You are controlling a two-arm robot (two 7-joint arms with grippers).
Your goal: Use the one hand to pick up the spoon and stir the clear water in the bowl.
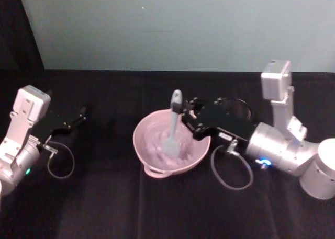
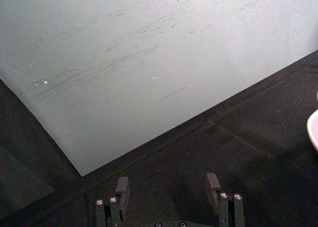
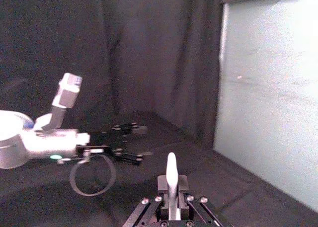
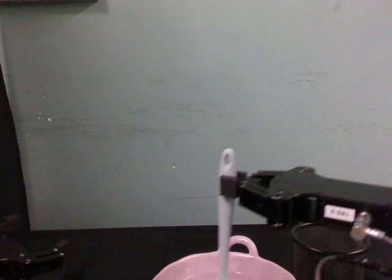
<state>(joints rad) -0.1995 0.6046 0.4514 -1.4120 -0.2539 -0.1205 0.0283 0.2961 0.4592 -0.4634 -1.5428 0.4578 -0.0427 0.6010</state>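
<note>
head view: the spoon [image 1: 172, 125] is clamped near its handle end by the right gripper [image 1: 184, 114] and held nearly upright, so its blade is dipped in the water [image 1: 157, 145] of the pink bowl [image 1: 139, 145] for stirring. the left gripper [image 1: 79, 115] is parked far left, fingers spread, not needed.
</note>
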